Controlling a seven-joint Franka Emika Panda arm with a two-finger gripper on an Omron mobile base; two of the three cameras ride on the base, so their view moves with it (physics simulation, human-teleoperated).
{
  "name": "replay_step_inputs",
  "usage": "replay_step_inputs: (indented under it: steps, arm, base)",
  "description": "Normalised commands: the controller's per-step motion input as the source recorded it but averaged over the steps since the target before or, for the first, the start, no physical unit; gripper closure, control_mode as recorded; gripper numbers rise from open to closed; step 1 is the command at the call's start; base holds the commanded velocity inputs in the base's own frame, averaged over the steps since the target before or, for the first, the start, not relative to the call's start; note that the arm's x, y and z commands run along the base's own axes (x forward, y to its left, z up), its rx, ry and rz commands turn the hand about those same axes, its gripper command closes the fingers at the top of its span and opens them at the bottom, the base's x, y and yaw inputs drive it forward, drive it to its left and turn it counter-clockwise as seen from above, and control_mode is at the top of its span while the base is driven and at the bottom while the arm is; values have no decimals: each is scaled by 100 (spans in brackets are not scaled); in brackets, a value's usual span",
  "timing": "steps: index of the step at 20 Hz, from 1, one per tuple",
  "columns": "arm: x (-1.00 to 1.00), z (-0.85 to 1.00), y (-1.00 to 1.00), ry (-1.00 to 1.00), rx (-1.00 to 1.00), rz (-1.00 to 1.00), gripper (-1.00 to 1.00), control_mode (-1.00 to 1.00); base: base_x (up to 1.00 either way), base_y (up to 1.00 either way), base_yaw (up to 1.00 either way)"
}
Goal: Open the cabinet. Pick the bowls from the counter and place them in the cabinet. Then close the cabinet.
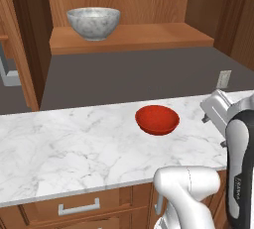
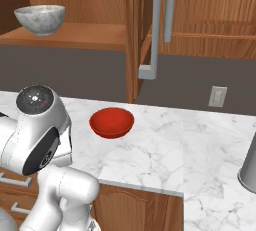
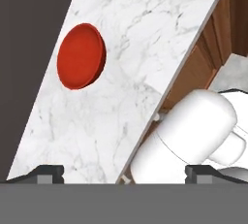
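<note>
Marble bowl (image 1: 93, 23) already sits on the open cabinet's shelf (image 1: 149, 35); the red bowl (image 1: 157, 119) waits on the counter (image 1: 69, 148), at ten o'clock from the spread, empty claw (image 3: 124, 172), likely next.

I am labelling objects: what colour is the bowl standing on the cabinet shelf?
Grey-white speckled, like marble; the bowl shows best in the left base view.

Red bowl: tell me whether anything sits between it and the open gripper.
Nothing visible does. The red bowl sits alone on the counter, with bare marble between it and the open gripper in the hand view. The marble bowl is already up on the cabinet shelf.
</note>
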Motion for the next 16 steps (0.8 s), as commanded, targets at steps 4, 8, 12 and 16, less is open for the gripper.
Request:
replay_step_inputs:
  steps: [4, 8, 12, 16]
  arm:
    - [40, -28, 0, 0, -2, 2, -100, -100]
    - [35, -31, 0, -1, -2, 3, -100, -100]
    - [28, -34, 0, 0, -5, 0, -100, -100]
    - [27, -25, 0, 0, -1, 0, -100, -100]
  base:
    - [0, 0, 0]
    - [0, 0, 0]
    - [0, 0, 0]
    - [0, 0, 0]
